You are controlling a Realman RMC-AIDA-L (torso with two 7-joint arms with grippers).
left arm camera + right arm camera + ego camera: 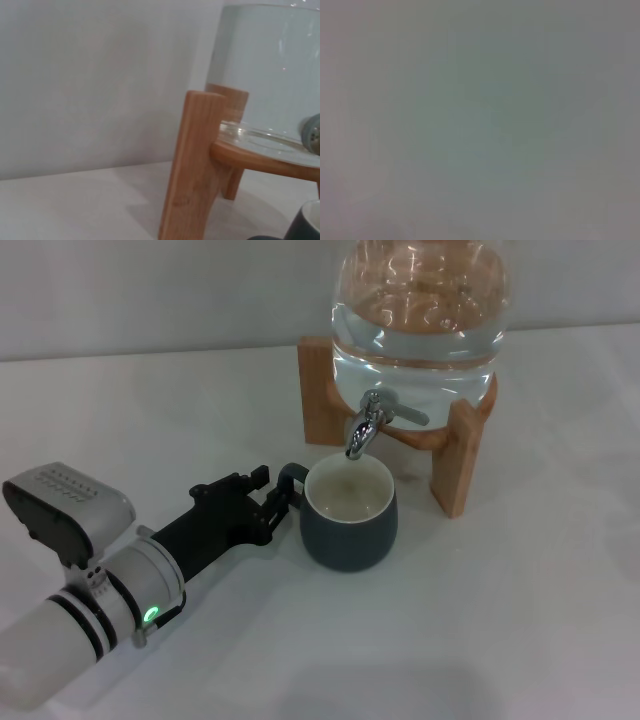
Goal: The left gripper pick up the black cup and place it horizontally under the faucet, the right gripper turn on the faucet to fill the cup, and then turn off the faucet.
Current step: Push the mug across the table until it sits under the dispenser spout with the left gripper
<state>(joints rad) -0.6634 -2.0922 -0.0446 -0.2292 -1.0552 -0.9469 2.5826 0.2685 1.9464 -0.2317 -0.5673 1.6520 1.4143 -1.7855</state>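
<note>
Your left gripper (283, 495) is part open at the black cup's (349, 516) handle; the faucet (362, 430) spout sits directly above the cup, beyond your fingertips.

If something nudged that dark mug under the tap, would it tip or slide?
The squat, rounded dark grey mug stands upright on the smooth white table, so it would probably slide rather than tip. It looks ceramic: likely rigid, fairly heavy, and chippable against the chrome faucet.

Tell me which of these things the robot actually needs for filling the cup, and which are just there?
Needed: black cup standing under the faucet; left gripper at the cup's handle; glass water jar.

Just there: wooden stand holding the jar; white table. The right gripper is out of view.
</note>
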